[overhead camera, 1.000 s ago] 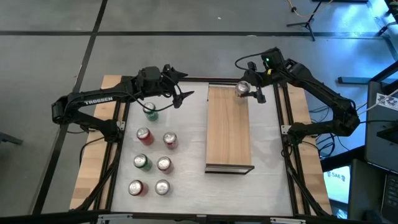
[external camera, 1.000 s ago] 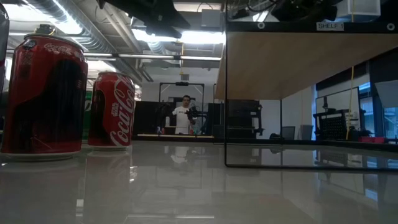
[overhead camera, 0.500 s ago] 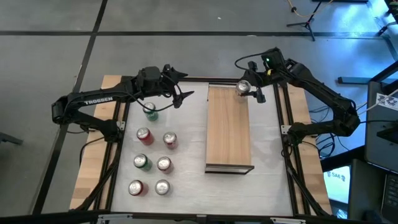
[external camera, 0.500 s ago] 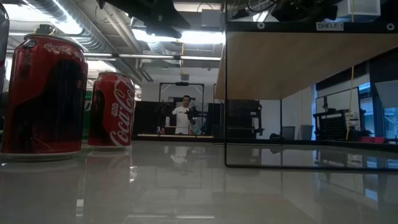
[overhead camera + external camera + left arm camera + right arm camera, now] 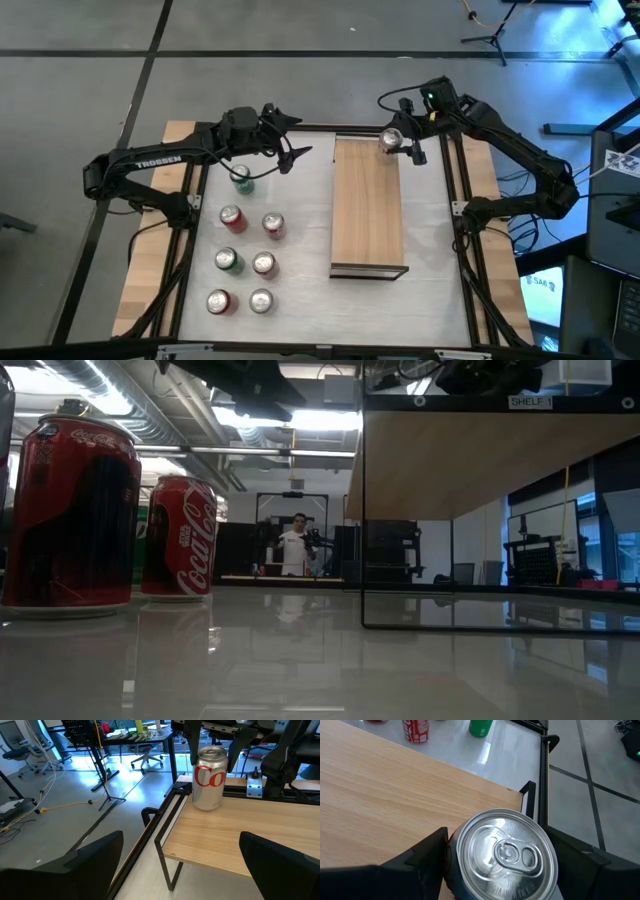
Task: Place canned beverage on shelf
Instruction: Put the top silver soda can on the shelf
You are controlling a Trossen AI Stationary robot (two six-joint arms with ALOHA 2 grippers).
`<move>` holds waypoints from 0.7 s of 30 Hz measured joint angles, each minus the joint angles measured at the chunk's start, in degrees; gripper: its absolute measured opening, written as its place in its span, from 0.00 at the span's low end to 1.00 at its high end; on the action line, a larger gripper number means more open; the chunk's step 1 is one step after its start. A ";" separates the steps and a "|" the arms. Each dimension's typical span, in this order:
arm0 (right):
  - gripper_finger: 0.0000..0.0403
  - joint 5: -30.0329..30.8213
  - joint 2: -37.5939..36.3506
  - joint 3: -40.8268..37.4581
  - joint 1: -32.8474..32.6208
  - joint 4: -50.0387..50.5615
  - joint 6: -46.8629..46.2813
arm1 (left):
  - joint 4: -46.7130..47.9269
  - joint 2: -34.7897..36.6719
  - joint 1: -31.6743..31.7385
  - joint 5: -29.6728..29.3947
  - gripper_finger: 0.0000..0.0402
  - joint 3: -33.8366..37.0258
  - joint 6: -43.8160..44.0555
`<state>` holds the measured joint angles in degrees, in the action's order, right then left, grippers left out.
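A silver can with red lettering (image 5: 391, 140) stands upright on its base at the far end of the light-wood shelf (image 5: 368, 210); it also shows in the left wrist view (image 5: 210, 777). My right gripper (image 5: 399, 144) is over the can, shut on it. My left gripper (image 5: 296, 155) is open and empty, above the white table left of the shelf's far end, facing the can. Several more cans (image 5: 245, 245) stand on the table left of the shelf. My right gripper holds the silver can by the upper part of its side wall (image 5: 196, 765), pinched between the two fingers (image 5: 427, 862), one on each side. The fingers come from above, slanting down at an angle. The can stands upright with its base on the shelf's far end.
A green can (image 5: 241, 180) stands just below my left gripper. Two red cans (image 5: 70, 510) show close by in the low view. The shelf is raised on a thin dark frame (image 5: 167, 865). The shelf's near part (image 5: 368, 240) is bare wood.
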<state>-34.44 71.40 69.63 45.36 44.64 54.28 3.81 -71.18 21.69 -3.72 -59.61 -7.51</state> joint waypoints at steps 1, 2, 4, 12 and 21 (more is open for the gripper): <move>0.71 0.00 0.00 0.00 0.00 0.00 0.00 | 0.00 0.00 0.00 0.00 0.97 0.00 0.00; 0.71 0.00 0.00 0.00 0.00 -0.02 0.00 | 0.00 0.00 0.00 0.00 0.97 0.00 0.00; 0.71 0.00 0.00 0.00 0.00 0.00 0.00 | 0.00 0.00 0.00 0.01 0.97 0.00 0.00; 0.76 0.12 0.02 -0.02 0.00 0.00 0.00 | 0.01 0.00 0.01 0.00 0.97 0.00 0.00; 0.92 4.29 0.09 -0.09 0.02 0.05 0.01 | 0.00 0.00 0.00 0.01 0.97 0.00 0.00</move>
<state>-30.14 71.48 69.54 45.39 44.70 54.29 3.82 -71.18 21.69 -3.71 -59.61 -7.51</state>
